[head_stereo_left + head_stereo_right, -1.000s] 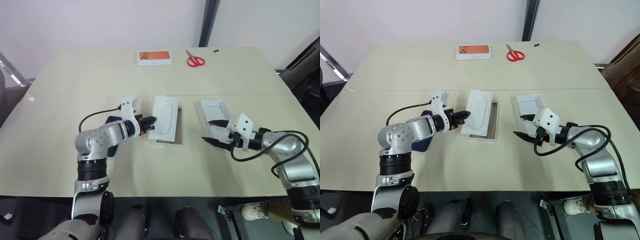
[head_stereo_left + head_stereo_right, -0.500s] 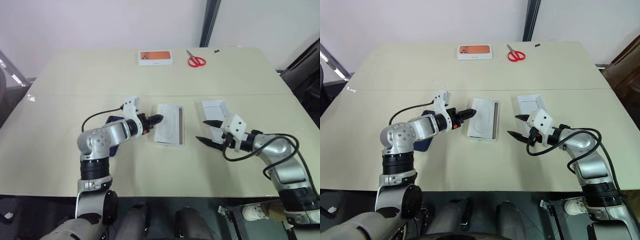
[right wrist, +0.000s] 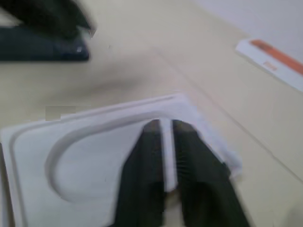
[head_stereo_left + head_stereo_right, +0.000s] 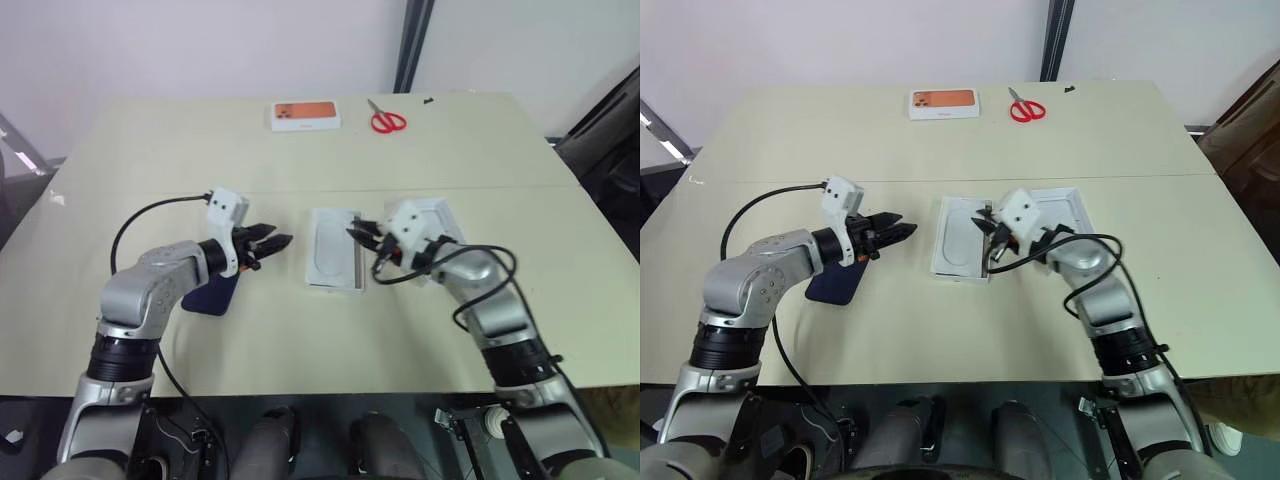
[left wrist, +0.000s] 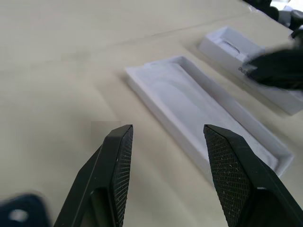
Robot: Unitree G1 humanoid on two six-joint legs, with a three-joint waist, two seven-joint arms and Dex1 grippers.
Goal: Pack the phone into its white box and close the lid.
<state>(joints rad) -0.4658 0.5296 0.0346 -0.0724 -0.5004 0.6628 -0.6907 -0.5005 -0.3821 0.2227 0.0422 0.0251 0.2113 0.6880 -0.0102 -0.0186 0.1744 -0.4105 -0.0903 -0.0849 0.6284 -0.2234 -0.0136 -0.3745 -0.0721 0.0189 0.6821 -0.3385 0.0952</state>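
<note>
Red-handled scissors (image 4: 388,121) are lying at the far edge of the surface (image 4: 150,150), just beside a white box with an orange phone picture (image 4: 305,116), both well apart from the work in the middle. The white box (image 4: 335,263) is sitting at the centre, and a thin white insert with an oval recess (image 4: 328,256) is lying in it, covering most of its floor. Just to its right, the lid (image 4: 1060,212) is lying with its plain white inside facing up, partly hidden by the right arm. The phone (image 4: 833,284) is lying flat on the surface to the left of the white box, under the left arm, apart from the box.

The left claw (image 4: 268,243) is hovering between the phone and the box, its fingers (image 5: 116,163) standing apart with nothing between them. The right claw (image 4: 987,226) is reaching over the near-right edge of the insert with its fingers (image 3: 152,156) nearly together; nothing is pinched between them.
</note>
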